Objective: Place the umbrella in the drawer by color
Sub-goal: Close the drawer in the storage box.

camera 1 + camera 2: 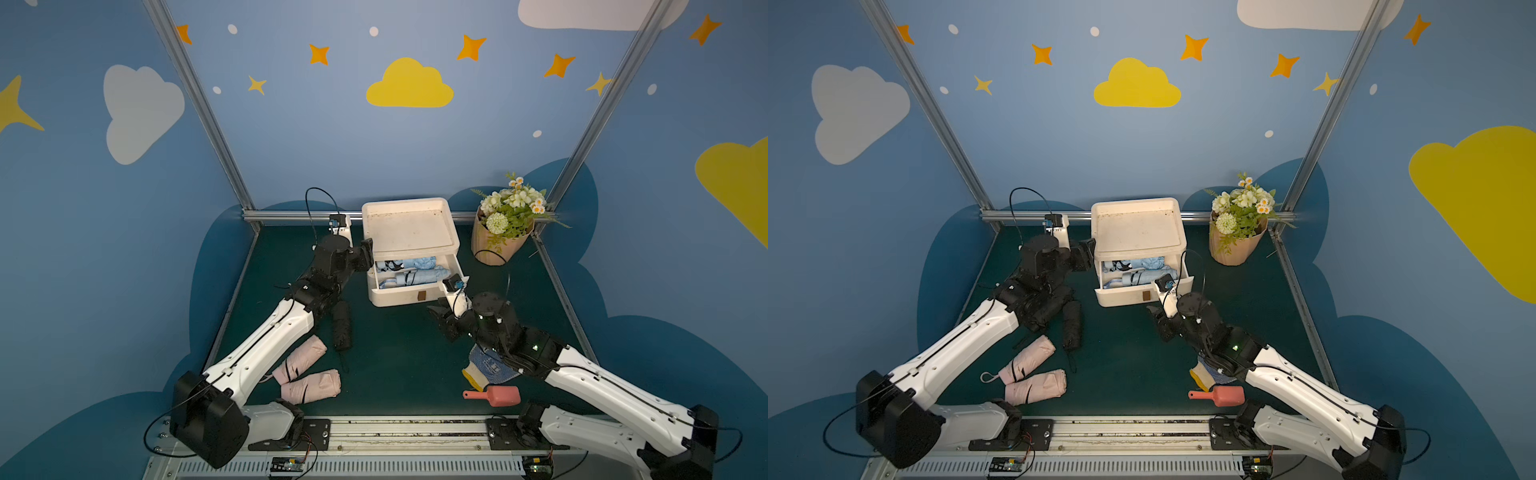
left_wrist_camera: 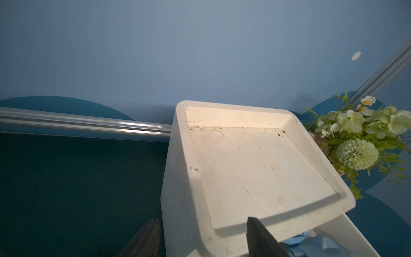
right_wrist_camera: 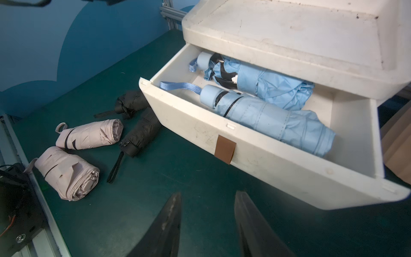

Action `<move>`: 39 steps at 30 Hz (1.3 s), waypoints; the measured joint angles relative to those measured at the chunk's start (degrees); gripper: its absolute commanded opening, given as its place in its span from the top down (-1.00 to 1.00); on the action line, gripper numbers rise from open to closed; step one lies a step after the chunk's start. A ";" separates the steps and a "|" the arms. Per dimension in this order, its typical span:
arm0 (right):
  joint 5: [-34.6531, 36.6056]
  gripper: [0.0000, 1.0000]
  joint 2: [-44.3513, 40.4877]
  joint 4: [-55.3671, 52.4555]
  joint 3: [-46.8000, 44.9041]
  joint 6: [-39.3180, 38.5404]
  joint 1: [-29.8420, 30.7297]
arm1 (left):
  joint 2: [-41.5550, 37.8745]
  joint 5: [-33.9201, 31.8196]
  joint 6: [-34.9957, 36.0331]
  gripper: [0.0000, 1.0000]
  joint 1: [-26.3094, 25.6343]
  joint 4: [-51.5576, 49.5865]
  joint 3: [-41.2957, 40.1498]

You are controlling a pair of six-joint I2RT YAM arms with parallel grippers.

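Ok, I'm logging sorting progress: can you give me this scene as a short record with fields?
drawer: pulled open, holds two blue umbrellas
table: two pink umbrellas and two black umbrellas lying loose
left fingers: open, either side of a cabinet corner
right fingers: open, empty, over the table before the drawer front

1. We are finding the cabinet (image 1: 409,226) standing back-middle on the table (image 1: 395,365), its drawer (image 1: 405,296) pulled out frontward.
2. We are seeing the rear umbrella (image 3: 262,82) and the front umbrella (image 3: 266,115) lying side by side in it.
3. We are noting the flower pot (image 1: 496,245) standing right of the cabinet.
4. We are spotting the black umbrella (image 1: 342,328) pair lying left of the drawer, the pink pair (image 1: 311,386) before them.
5. We are finding the glove (image 1: 488,368) and the scoop (image 1: 500,395) lying front right.
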 measured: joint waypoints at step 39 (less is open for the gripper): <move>3.76 0.18 17.27 9.38 -1.31 25.00 -0.17 | 20.00 -6.01 -0.96 0.94 -0.55 -3.37 15.37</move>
